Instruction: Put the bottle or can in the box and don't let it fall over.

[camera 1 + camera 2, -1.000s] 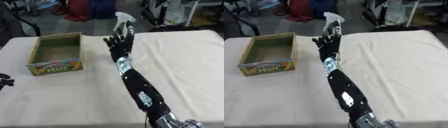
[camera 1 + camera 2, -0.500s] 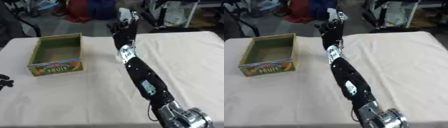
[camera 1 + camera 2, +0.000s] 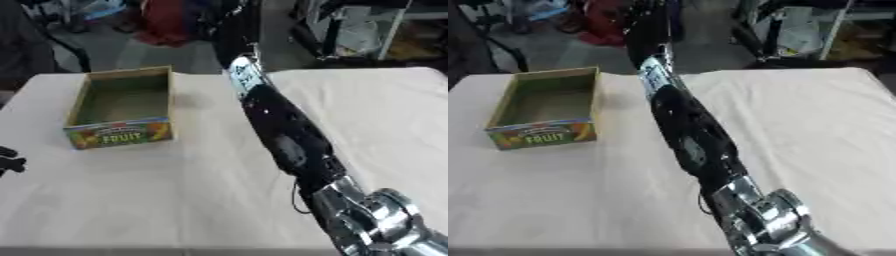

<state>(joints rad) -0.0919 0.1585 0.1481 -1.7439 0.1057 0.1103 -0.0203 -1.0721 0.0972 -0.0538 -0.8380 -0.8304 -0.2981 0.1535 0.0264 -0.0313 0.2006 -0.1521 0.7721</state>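
An open cardboard box (image 3: 122,108) with a "FRUIT" label on its front stands at the table's far left, and its inside looks bare. My right arm (image 3: 284,135) stretches from the lower right across the table to the top edge. My right hand (image 3: 647,26) is dark and blurred there, past the far table edge and partly cut off. I make out no bottle or can in it now. Only a black bit of my left hand (image 3: 7,162) shows at the left edge.
A white cloth covers the table (image 3: 385,115). Beyond its far edge is floor with a red bundle (image 3: 168,22), dark chairs and metal stands (image 3: 350,30). My right arm lies to the right of the box.
My right arm has stretched farther away and my hand has risen to the top edge. The pale thing seen at my hand earlier no longer shows. The box has stayed put.
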